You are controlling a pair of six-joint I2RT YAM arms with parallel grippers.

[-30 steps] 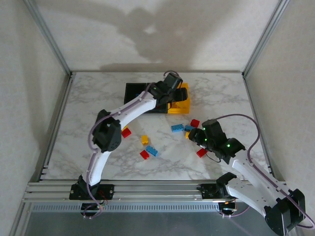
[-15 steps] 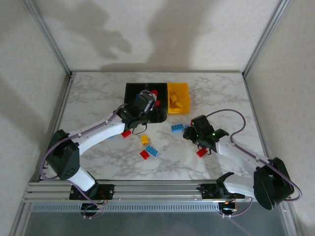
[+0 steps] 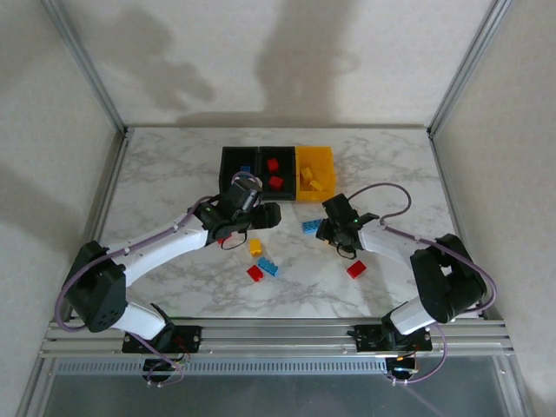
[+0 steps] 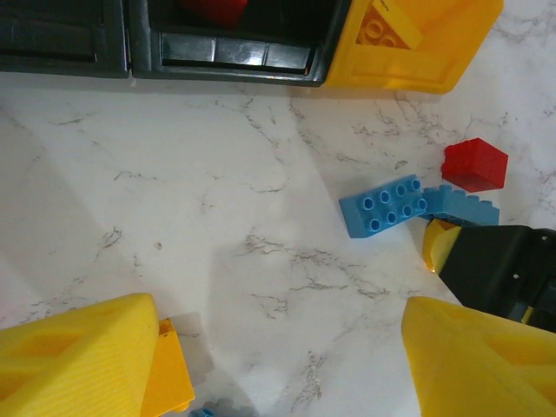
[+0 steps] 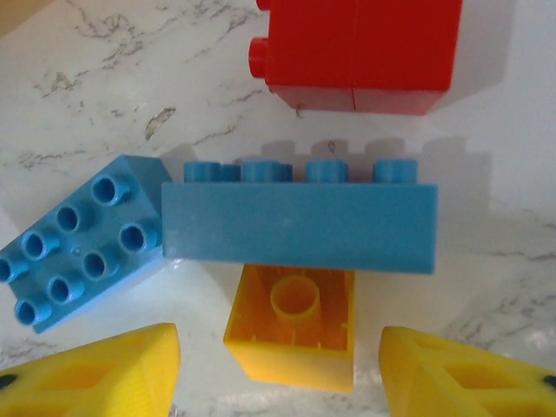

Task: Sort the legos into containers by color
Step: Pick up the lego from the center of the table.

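The containers stand in a row at the back: a black bin [image 3: 235, 162], a black bin [image 3: 274, 170] with red legos in it, and a yellow bin [image 3: 314, 174] with yellow ones. My left gripper [image 3: 264, 215] hovers open over bare marble just in front of them, its jaws empty [image 4: 278, 365]. My right gripper [image 3: 328, 228] is open, its fingers either side of an upturned yellow lego [image 5: 291, 326] without touching it. A long blue lego [image 5: 300, 228], a blue studded lego [image 5: 78, 252] and a red lego [image 5: 360, 52] lie just beyond.
Loose on the table are a yellow lego [image 3: 255, 247], a red lego [image 3: 254, 273] beside a blue lego [image 3: 268, 266], and a red lego [image 3: 356, 268] at the right. A yellow lego [image 4: 169, 373] lies by my left finger. Metal frame posts edge the table.
My left gripper has drawn back from the yellow bin to the table in front of the bins. My right gripper has reached forward and left to the yellow lego by the blue ones.
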